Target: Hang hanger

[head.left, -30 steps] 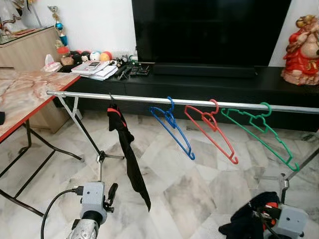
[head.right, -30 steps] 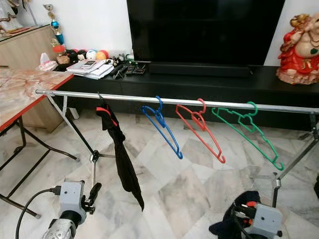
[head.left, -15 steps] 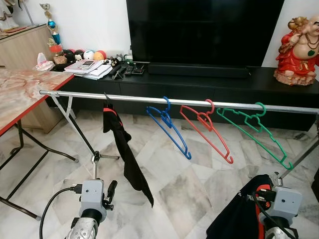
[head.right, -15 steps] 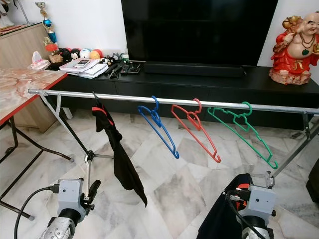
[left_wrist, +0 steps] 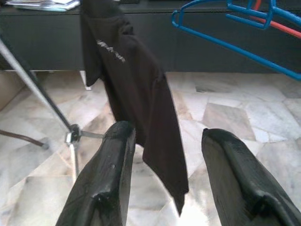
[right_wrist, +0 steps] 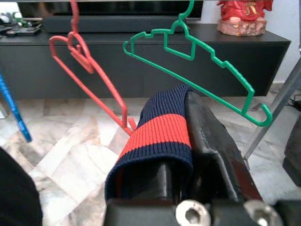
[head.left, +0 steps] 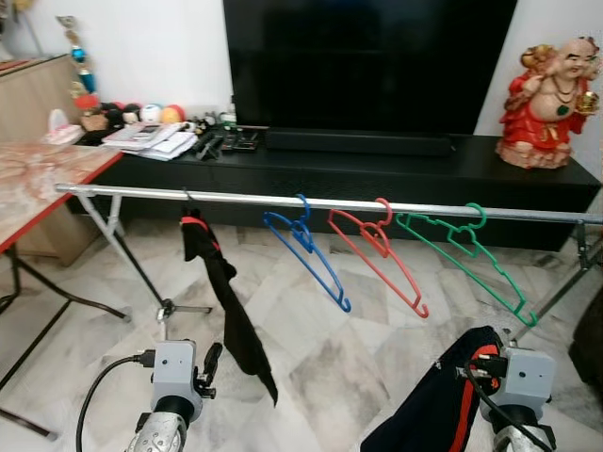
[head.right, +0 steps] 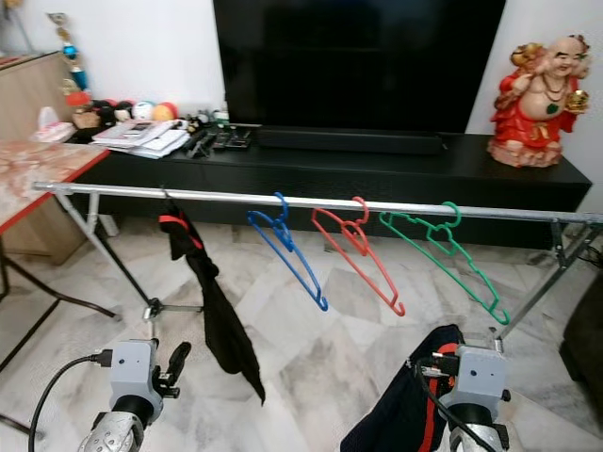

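Observation:
A silver rail [head.left: 245, 198] runs across in front of me at chest height. From it hang a black garment [head.left: 226, 306] at the left, then a blue hanger [head.left: 306, 247], a red hanger [head.left: 377, 254] and a green hanger [head.left: 462, 256], all three bare. Low at the right, my right gripper [right_wrist: 181, 125] is shut on a navy garment with a red stripe [right_wrist: 157, 134], below and in front of the green hanger. The cloth drapes down from it [head.left: 438, 414]. Low at the left, my left gripper [left_wrist: 164, 136] is open and holds nothing, facing the black garment.
Behind the rail stand a long black TV bench [head.left: 377, 169] with a big TV [head.left: 367, 61] and a red statue [head.left: 546, 104]. A marble-top folding table [head.left: 38, 174] is at the left. The rail's stand legs [head.left: 165, 306] reach down to the marble floor.
My right gripper has risen with the navy garment, which now hangs higher. The camera has shifted to the right. The left arm has moved a little, and the hangers have stayed put.

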Controlling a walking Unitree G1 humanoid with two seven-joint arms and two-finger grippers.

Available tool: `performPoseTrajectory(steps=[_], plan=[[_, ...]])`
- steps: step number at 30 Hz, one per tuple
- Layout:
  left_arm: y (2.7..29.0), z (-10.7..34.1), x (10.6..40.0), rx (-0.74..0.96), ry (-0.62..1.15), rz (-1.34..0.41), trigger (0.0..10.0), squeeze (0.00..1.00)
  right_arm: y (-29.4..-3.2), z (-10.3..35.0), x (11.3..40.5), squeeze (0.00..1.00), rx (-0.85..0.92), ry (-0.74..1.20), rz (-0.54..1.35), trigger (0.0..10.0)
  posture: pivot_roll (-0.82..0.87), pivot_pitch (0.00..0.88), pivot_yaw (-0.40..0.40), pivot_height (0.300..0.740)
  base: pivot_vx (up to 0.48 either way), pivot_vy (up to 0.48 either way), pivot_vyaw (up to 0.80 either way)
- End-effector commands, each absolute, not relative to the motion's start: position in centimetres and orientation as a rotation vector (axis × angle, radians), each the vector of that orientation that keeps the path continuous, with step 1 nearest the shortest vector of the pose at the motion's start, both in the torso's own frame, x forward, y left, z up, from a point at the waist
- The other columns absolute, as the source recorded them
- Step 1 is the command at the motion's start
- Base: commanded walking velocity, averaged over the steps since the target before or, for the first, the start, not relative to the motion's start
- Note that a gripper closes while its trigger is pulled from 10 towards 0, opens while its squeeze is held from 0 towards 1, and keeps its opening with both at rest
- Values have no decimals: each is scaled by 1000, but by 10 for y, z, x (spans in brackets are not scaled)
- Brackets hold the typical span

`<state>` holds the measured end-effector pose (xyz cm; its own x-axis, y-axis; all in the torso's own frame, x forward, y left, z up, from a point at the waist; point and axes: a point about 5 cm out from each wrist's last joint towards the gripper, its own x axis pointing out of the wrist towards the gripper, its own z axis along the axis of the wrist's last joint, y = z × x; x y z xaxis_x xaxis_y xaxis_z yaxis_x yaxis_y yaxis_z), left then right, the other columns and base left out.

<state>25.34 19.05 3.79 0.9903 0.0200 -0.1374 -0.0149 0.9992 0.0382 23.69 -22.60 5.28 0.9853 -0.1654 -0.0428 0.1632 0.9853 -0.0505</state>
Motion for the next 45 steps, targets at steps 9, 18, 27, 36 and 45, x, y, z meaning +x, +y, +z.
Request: performPoseTrajectory(steps=[9, 18, 27, 36, 45], plan=[[180, 44, 260, 29, 117, -15, 10000, 0, -223, 62, 247, 0, -53, 18, -147, 10000, -24, 0, 30, 740, 352, 0, 0], [181, 44, 260, 27, 114, -11, 10000, 0, -219, 58, 245, 0, -58, 34, -129, 10000, -23, 0, 30, 740, 352, 0, 0], [179, 46, 264, 34, 107, -28, 10000, 0, -218, 57, 246, 0, -56, 37, -133, 10000, -23, 0, 33, 740, 86, 0, 0], [177, 46, 262, 49, 107, -40, 10000, 0, -218, 55, 244, 0, -56, 47, -132, 10000, -21, 0, 31, 740, 0, -99, 0], [177, 48, 263, 45, 101, -41, 10000, 0, -217, 51, 244, 0, -54, 62, -124, 10000, -17, 0, 29, 740, 0, -391, 0]])
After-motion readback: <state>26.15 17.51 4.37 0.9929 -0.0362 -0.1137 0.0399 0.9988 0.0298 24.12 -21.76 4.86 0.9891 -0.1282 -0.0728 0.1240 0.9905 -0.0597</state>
